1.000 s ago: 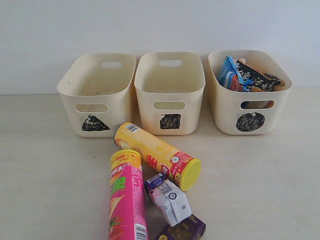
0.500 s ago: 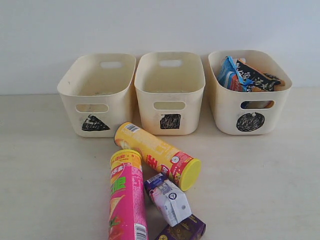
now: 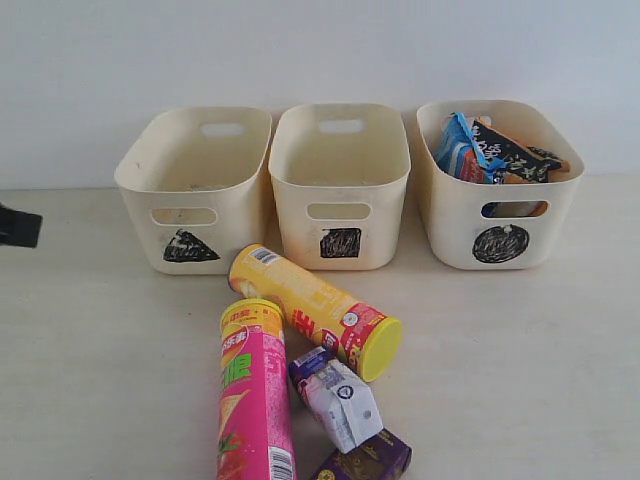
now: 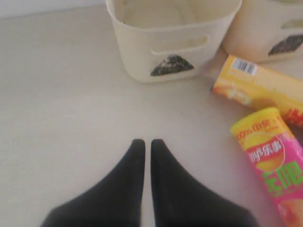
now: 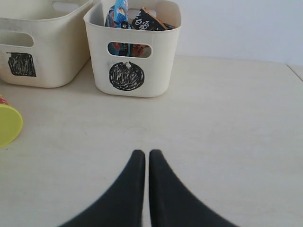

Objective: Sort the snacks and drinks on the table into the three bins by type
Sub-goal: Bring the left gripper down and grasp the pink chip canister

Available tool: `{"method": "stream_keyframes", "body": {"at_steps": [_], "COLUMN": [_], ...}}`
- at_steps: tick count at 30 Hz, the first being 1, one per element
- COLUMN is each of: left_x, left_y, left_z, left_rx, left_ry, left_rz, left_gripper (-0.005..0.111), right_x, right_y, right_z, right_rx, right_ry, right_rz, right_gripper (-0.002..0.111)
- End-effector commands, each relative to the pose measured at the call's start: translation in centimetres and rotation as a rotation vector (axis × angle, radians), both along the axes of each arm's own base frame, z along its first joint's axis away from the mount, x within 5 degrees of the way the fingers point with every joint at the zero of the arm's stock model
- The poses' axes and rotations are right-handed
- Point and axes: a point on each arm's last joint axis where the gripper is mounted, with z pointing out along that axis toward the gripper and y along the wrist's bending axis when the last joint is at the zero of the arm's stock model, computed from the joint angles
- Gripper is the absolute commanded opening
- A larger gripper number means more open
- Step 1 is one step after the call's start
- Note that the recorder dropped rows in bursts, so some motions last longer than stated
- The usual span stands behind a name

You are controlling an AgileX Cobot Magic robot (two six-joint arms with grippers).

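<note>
On table (image 3: 540,360) centre frame, yellow tube (image 3: 310,305) and pink tube (image 3: 252,395) lying down, white-and-purple carton (image 3: 340,402) and dark purple carton (image 3: 370,460) lower centre, blue bag (image 3: 458,150) in circle bin (image 3: 500,215) upper right, left pincer (image 4: 147,142) tips together, empty, at exterior view's left edge, right pincer (image 5: 146,152) together, empty.

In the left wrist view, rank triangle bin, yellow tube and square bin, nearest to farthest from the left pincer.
1. Triangle bin, straight ahead of the left pincer.
2. Yellow tube, lying before both bins.
3. Square bin, beyond the tube.
</note>
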Motion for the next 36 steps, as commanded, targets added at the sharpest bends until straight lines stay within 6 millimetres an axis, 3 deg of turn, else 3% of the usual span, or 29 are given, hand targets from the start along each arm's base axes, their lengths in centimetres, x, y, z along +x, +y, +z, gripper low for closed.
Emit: {"method": "stream_keyframes", "body": {"at_steps": [1,4,10,14,17,22,24,36], "left_x": [1.0,1.5,1.8,3.0,3.6,4.7,5.2,6.5], "left_y": [-2.2,-3.9,-9.0,-12.2,-13.7,-15.4,-15.8,-16.6], "left_z": [-0.6,-1.2,-4.3,-4.4,-4.3,-5.0,-6.3,-10.5], "left_rx": [0.079,0.051,0.070,0.030,0.050,0.032,0.070,0.085], "left_ry": [0.183,0.228,0.301,0.332,0.316,0.358,0.401,0.484], "left_rz": [-0.104,-0.144,-0.298,-0.320,-0.374,-0.387,-0.407,-0.364], "left_gripper": [0.004,0.004,0.004,0.007,0.025,0.077,0.091,0.087], "right_x": [0.0,0.0,0.0,0.0,0.0,0.0,0.0,0.0], "right_y": [0.0,0.0,0.0,0.0,0.0,0.0,0.0,0.0], "right_z": [-0.1,-0.1,-0.1,-0.1,-0.1,-0.1,-0.1,-0.1], "right_rx": [-0.003,-0.003,-0.003,-0.003,-0.003,-0.003,-0.003,-0.003], "right_ry": [-0.005,-0.005,-0.005,-0.005,-0.005,-0.005,-0.005,-0.005], "right_rz": [-0.003,-0.003,-0.003,-0.003,-0.003,-0.003,-0.003,-0.003], "right_gripper": [0.000,0.000,0.000,0.000,0.000,0.000,0.000,0.000]}}
